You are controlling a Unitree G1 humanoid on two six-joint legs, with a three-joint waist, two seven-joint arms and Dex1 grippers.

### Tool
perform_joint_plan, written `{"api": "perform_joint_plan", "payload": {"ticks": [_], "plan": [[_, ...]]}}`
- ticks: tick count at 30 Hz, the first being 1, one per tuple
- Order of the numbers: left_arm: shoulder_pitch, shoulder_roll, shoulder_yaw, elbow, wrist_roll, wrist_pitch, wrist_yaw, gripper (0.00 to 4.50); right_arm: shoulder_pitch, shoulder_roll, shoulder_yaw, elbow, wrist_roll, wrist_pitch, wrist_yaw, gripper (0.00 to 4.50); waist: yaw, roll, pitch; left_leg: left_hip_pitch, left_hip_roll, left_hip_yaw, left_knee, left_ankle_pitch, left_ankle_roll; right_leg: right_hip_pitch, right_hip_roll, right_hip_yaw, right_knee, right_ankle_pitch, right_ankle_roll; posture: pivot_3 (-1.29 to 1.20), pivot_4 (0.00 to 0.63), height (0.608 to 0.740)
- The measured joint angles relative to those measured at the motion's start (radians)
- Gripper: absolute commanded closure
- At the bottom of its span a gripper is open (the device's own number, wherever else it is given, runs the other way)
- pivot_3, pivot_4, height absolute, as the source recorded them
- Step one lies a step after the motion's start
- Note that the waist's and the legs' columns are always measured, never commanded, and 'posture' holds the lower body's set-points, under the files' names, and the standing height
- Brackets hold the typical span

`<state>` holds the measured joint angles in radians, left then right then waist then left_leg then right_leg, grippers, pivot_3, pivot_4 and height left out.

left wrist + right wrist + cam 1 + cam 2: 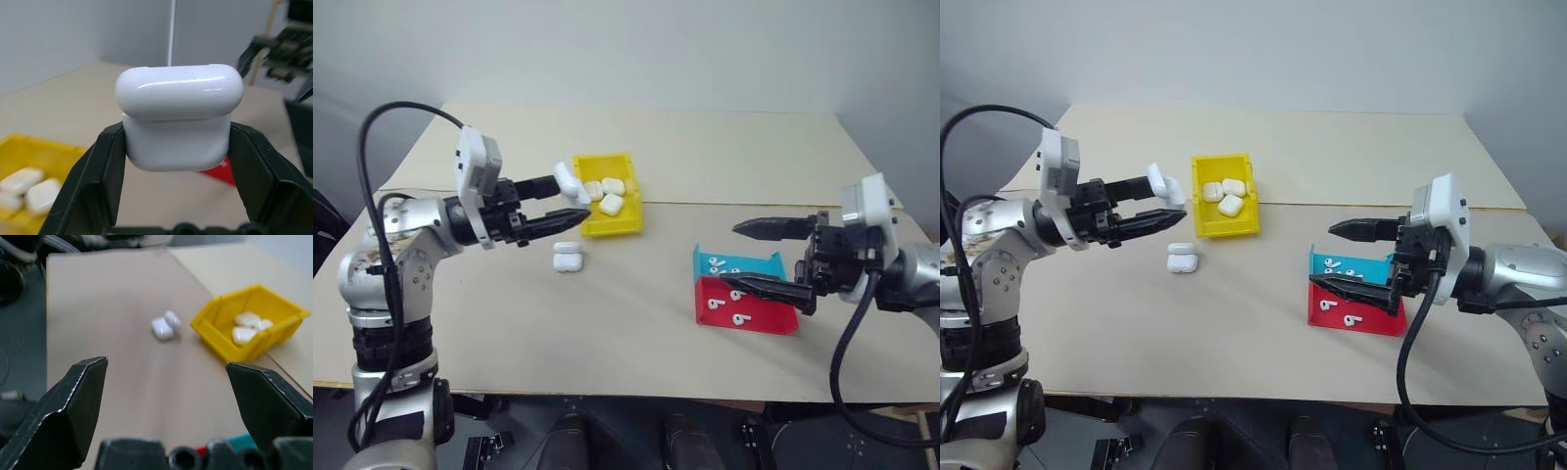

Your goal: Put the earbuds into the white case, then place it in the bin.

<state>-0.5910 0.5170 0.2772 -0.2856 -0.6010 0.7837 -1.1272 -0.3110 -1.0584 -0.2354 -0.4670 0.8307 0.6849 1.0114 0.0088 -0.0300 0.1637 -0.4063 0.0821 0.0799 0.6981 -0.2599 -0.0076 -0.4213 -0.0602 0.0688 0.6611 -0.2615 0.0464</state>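
Gleaming white case (178, 117), lid open

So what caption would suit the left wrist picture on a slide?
Left gripper clamps a white case, lid slightly ajar, with the yellow bin behind.

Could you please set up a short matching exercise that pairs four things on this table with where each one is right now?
Things:
1. white case
2. open case
3. earbuds
4. three closed cases

Places:
A. inside the bin
B. on the table, in front of the bin
C. between the left gripper's fingers
D. in the blue tray and red tray

Pairs: 1-C, 2-B, 3-D, 4-A
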Motion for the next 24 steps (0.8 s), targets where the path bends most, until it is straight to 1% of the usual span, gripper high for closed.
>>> {"api": "perform_joint_plan", "payload": {"ticks": [2,5,6,11,14,16,18,21,24], "plan": [[0.039,-0.028,-0.02,-0.027,-0.037,-0.024,-0.005,1.7,-0.007,-0.043,0.032,0.026,-0.052,-0.01,0.041,0.0,0.0,0.0,0.0,0.0,0.0,0.0,0.0,0.0,0.0,0.0,0.0,0.0,0.0,0.0,0.0,0.0,0.15,0.74],[0.086,-0.086,-0.072,-0.059,-0.096,-0.067,-0.011,1.7,-0.035,-0.133,0.132,0.082,-0.216,-0.131,0.145,0.0,-0.001,0.0,0.0,0.001,0.0,0.001,0.0,0.0,0.0,0.0,0.0,0.0,0.0,0.0,0.0,0.0,0.15,0.74],[0.096,-0.092,-0.092,-0.065,-0.108,-0.078,-0.016,1.7,-0.044,-0.149,0.155,0.099,-0.256,-0.161,0.17,0.0,-0.001,0.0,0.0,0.001,0.0,0.001,0.0,0.0,0.0,0.0,0.0,0.0,0.0,0.0,0.0,0.0,0.15,0.74],[0.107,-0.113,-0.17,-0.065,-0.113,-0.157,-0.049,1.7,-0.146,-0.185,0.3,0.179,-0.4,-0.203,0.282,0.0,-0.007,0.001,0.0,0.001,0.0,0.001,0.0,0.0,0.0,0.0,0.0,0.001,0.0,0.0,0.0,0.0,0.15,0.74],[0.101,-0.126,-0.209,-0.045,-0.111,-0.198,-0.061,1.7,-0.203,-0.182,0.391,0.21,-0.474,-0.225,0.343,0.0,-0.009,0.001,0.0,0.001,0.0,0.001,0.0,0.0,0.0,0.0,0.0,0.001,0.0,0.0,0.0,0.0,0.15,0.74],[0.095,-0.133,-0.234,-0.039,-0.108,-0.223,-0.063,1.7,-0.243,-0.162,0.438,0.232,-0.51,-0.231,0.383,0.38,-0.011,0.001,0.0,0.001,0.0,0.001,0.0,0.0,0.0,0.0,0.0,0.001,-0.001,0.0,0.0,0.0,0.15,0.74],[0.095,-0.134,-0.251,-0.031,-0.108,-0.243,-0.064,1.7,-0.271,-0.144,0.48,0.248,-0.55,-0.241,0.409,0.9,-0.012,0.001,0.0,0.001,0.0,0.001,0.0,0.0,0.0,0.0,0.0,0.001,-0.001,0.0,0.0,0.0,0.15,0.74],[0.096,-0.134,-0.267,-0.027,-0.108,-0.256,-0.063,1.7,-0.282,-0.106,0.543,0.267,-0.615,-0.257,0.429,1.95,-0.012,0.001,0.0,0.001,0.0,0.001,0.0,0.0,0.0,0.0,0.0,0.001,-0.001,0.0,0.0,0.0,0.15,0.74],[0.099,-0.131,-0.28,-0.027,-0.108,-0.261,-0.063,1.7,-0.282,-0.081,0.578,0.274,-0.649,-0.258,0.437,1.95,-0.012,0.001,0.0,0.001,0.0,0.001,0.0,0.0,0.0,-0.001,0.0,0.001,0.0,0.0,0.0,0.0,0.15,0.74]]}}
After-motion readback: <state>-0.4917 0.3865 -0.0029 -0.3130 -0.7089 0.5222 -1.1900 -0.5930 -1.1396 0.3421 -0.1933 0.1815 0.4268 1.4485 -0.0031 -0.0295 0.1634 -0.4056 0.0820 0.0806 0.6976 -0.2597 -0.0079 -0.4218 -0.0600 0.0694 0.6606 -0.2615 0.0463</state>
